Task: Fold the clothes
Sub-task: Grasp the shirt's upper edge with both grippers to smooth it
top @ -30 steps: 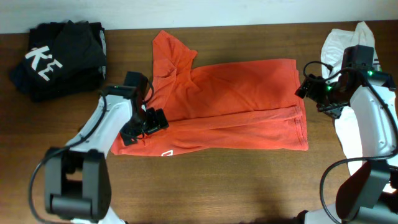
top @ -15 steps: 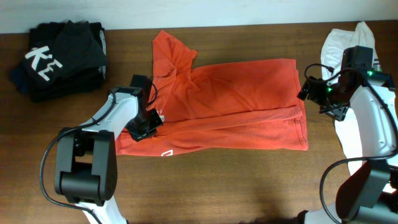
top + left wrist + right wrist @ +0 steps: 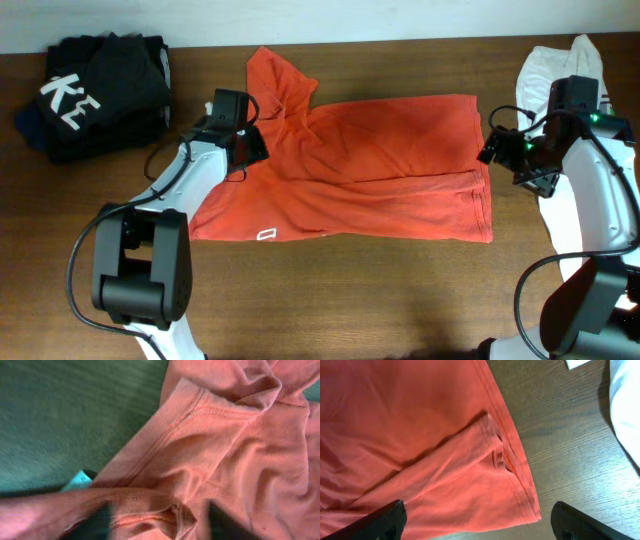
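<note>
The red-orange T-shirt (image 3: 380,170) lies across the middle of the table, folded lengthwise, with a small white logo (image 3: 266,235) at its front left. My left gripper (image 3: 246,150) is over the shirt's left end by the sleeve and collar. In the left wrist view its blurred fingers (image 3: 160,522) stand apart with a raised seam fold (image 3: 165,510) between them, and a small pale label (image 3: 79,480) peeks out. My right gripper (image 3: 497,150) hovers open over the hem corner (image 3: 507,460), its fingers (image 3: 482,522) wide apart and empty.
Black folded garments with white letters (image 3: 95,85) sit at the back left. A white garment (image 3: 555,70) lies at the back right under my right arm, and shows in the right wrist view (image 3: 625,405). Bare wood table (image 3: 350,300) runs along the front.
My left gripper has moved from the shirt's lower left edge up and back to the sleeve and collar area. The right gripper has barely moved.
</note>
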`<state>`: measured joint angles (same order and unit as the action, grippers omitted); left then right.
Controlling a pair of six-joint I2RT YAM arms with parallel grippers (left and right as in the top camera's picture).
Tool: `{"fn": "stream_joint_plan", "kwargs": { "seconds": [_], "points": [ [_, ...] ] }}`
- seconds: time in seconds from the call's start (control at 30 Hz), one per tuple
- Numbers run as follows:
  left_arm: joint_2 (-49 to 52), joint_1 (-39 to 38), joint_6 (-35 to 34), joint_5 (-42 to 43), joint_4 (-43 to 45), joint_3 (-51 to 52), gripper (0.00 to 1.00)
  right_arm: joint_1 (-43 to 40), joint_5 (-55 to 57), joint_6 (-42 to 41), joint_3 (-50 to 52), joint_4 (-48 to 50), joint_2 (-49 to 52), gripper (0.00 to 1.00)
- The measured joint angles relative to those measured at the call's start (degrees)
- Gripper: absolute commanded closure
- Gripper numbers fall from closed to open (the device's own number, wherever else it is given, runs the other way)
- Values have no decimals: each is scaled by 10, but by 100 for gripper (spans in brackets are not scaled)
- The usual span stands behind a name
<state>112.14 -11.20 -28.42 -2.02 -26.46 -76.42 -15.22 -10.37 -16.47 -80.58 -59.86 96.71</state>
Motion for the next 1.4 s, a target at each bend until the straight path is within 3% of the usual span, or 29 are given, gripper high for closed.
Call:
{"fn": "stream_joint_plan", "kwargs": {
  "seconds": [0.1,0.13,0.17,0.23,0.27,0.3,0.37,0.5,0.7,0.83,0.93,1.0,1.03,1.07,1.1,1.13,1.17,1.27,1.33,1.4],
  "points": [
    [4,0,36,-11,-76,-66,1,0,0,0,0,-4,0,5],
    [4,0,43,-13,-97,-92,4,0,0,0,0,-9,0,43],
    [4,0,49,-13,-132,-126,29,3,0,2,0,-29,0,67],
    [6,0,47,-6,-293,-156,92,37,3,-2,15,-44,-1,85],
    [7,0,44,7,-384,-154,99,61,4,-2,38,-36,0,84],
    [7,0,44,11,-408,-150,99,86,2,-6,64,-14,1,85],
    [7,0,47,20,-409,-113,99,119,2,-24,127,47,3,96],
    [9,4,46,49,-294,14,99,124,11,-72,223,148,4,96],
    [-5,95,31,106,-282,69,99,116,37,-131,224,162,59,96],
    [-8,171,18,122,-325,86,99,66,4,-135,217,140,68,96],
    [-27,177,1,95,-349,102,99,26,53,-136,196,74,81,96],
    [-103,178,-14,71,-360,109,99,22,111,-152,154,15,89,96],
    [-174,178,-23,57,-361,110,94,22,135,-163,121,-16,92,96],
    [-231,178,-27,47,-359,109,62,23,148,-169,84,-36,92,93],
    [-296,178,-16,46,-338,104,16,24,149,-161,43,-54,92,58],
    [-335,177,7,57,-304,99,1,25,146,-149,26,-56,92,27],
    [-354,173,35,79,-257,91,1,33,113,-107,2,-60,92,12],
    [-307,110,129,131,-126,35,1,78,40,-29,-17,-64,92,11],
    [-215,63,182,133,-105,-35,1,113,26,-10,-17,-64,92,11],
    [-78,41,232,101,-17,-93,6,134,20,-2,-17,-63,93,11]
  ]
}}
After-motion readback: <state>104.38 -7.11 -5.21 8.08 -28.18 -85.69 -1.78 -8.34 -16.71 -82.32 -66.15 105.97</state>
